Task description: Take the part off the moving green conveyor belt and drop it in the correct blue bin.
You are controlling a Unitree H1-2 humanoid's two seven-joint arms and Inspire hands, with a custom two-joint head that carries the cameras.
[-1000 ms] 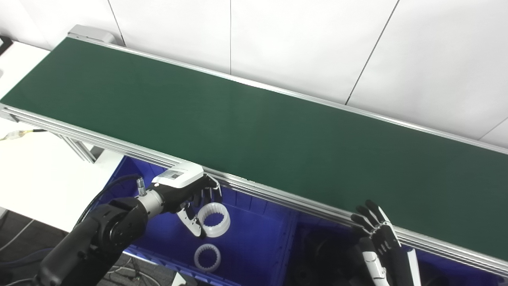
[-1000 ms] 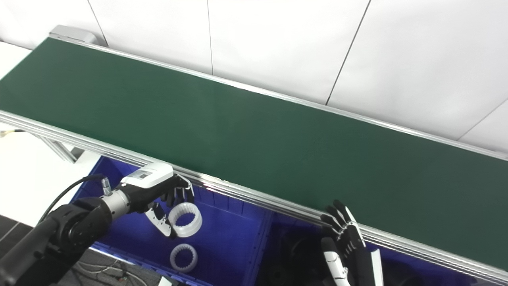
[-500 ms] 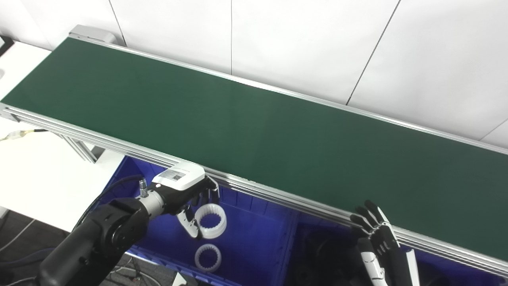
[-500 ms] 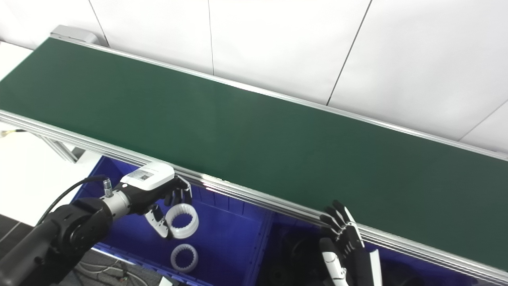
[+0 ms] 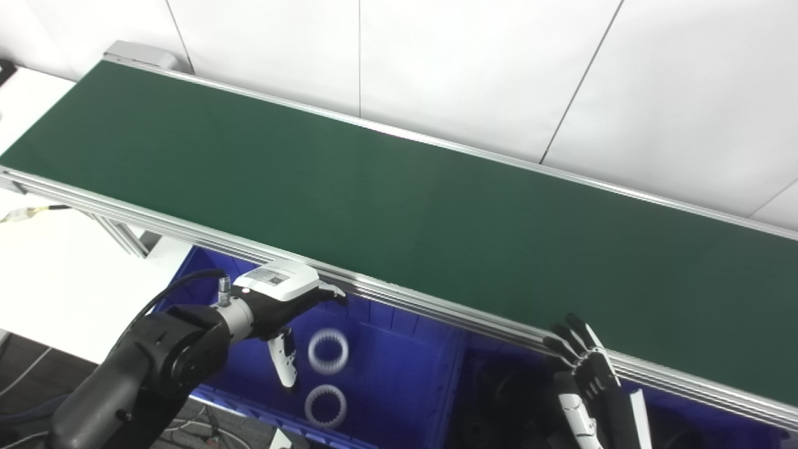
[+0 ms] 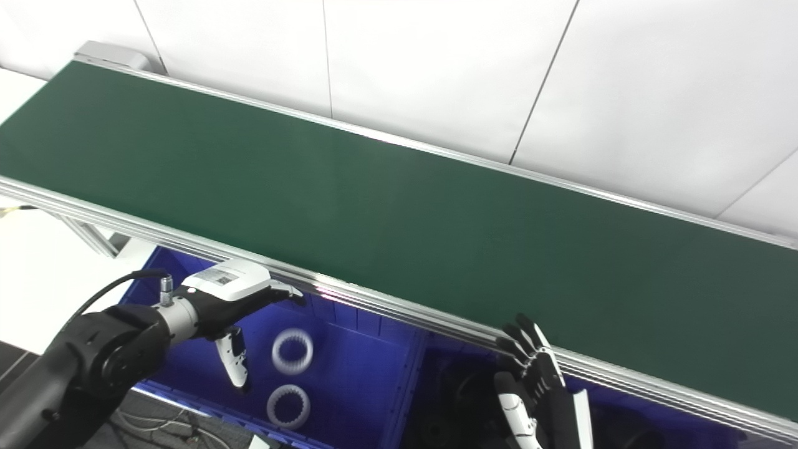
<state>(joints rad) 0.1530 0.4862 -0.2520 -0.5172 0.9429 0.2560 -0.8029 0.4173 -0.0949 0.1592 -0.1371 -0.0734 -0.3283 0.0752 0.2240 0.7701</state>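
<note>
Now the left hand [image 5: 280, 299] has spread its fingers and let go of the white toothed ring [image 5: 328, 351], which it gripped half a second ago. The ring is blurred, falling free inside the left blue bin [image 5: 399, 374], just above a second ring [image 5: 325, 405] lying at six o'clock on the bin floor. This drop looks done. The green conveyor belt [image 5: 399, 206] carries nothing, its metal rail overhanging the bins, so room to lift is tight. At four o'clock, the right hand [image 5: 583, 368] waits open, fingers splayed beside the rail.
</note>
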